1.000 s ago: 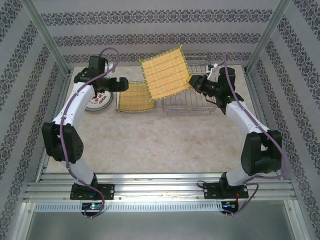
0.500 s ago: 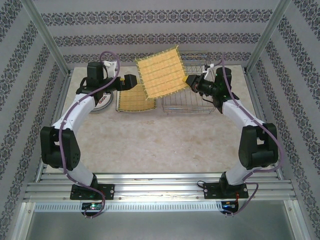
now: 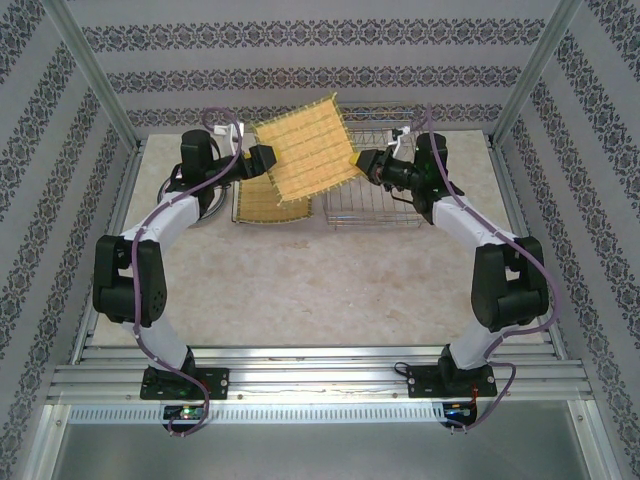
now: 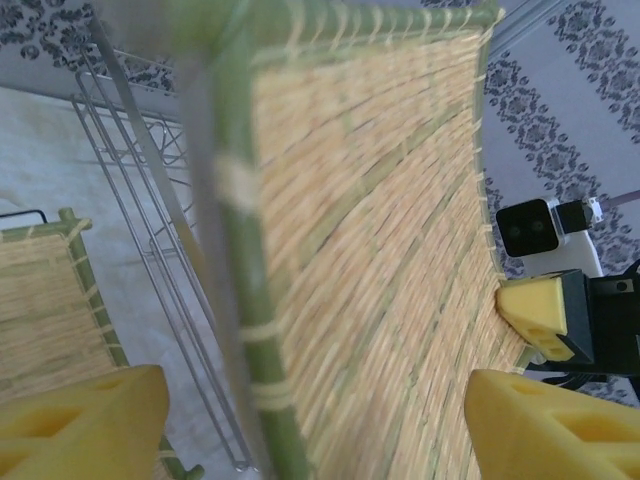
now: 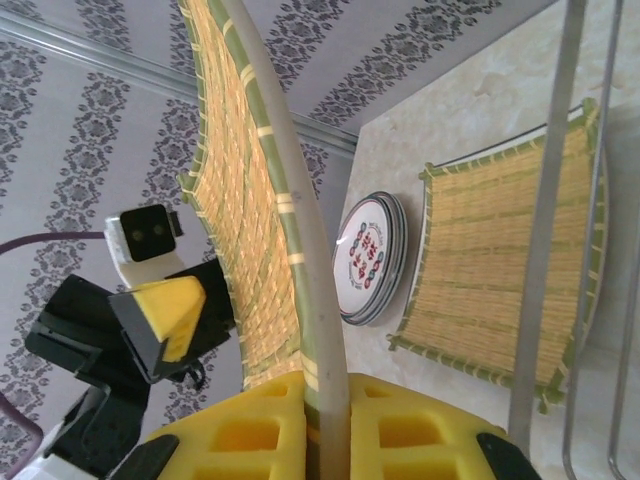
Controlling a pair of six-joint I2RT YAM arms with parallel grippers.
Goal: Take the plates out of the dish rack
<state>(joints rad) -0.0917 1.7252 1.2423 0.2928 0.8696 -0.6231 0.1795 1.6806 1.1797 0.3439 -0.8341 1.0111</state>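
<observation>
"Striped wallpaper closed in the marble-look table (image 3: 300,280) on three sides, if I read your feed right. Where did the dish rack (image 3: 378,205) stand?"

"At the far side of the table, a little right of centre. I took every position from it."

"And the plate you were working?"

"One yellow woven square plate (image 3: 303,150) hung tilted in the air, lifted off the wires. In the top camera it was over the rack's left end."

"Which arm had it?"

"My right gripper (image 5: 325,395) did. On the right wrist camera its yellow pads were pressed tight on the plate's pale rim, on the side nearest the rack."

"The other arm?"

"My left gripper (image 3: 266,158) was at the plate's opposite edge, the one turned away from the rack. Its jaws stood wide apart, and the green bound edge ran between the fingers (image 4: 90,420). I could not tell whether either pad touched the plate."

"What else was out on the table?"

"A second yellow woven plate (image 3: 262,203) lay flat just beside the rack's left side, partly under the raised one in the top view. Farther left of the rack sat a stack of round white plates with red print (image 5: 370,255), partly behind my left arm from above."
</observation>
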